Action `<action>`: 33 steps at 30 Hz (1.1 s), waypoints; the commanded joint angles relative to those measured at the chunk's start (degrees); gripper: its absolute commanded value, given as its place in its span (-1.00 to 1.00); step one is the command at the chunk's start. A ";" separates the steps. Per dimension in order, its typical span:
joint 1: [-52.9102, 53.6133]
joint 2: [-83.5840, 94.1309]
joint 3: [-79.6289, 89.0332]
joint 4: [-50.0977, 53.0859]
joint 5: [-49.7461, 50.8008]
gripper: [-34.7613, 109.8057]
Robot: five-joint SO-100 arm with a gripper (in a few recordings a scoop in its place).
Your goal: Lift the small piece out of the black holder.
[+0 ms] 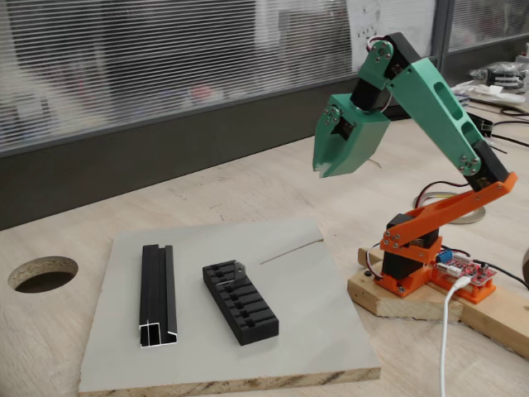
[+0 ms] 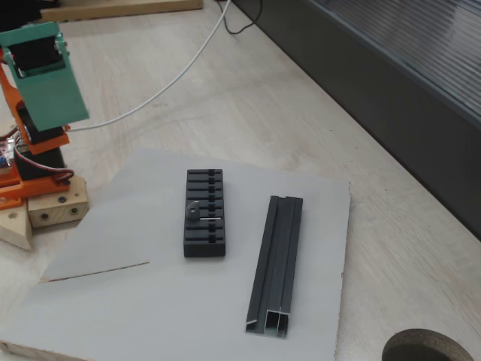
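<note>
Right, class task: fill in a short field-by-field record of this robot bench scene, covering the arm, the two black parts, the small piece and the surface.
gripper: green two-finger gripper, raised above the board, holding nothing; shut
holder: matte black slotted rectangular block, lying flat on the board
small piece: tiny grey metallic bit, resting on the holder's slots
rail: long narrow black channel rail, beside the holder, apart from it
surface: flat grey board on a wooden table
</note>
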 commanded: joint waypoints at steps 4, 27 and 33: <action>-10.90 1.05 -0.53 1.49 22.85 -0.35; -23.47 -30.50 -0.53 -23.29 35.77 -0.35; -23.55 -33.22 -0.44 -23.29 35.77 -0.35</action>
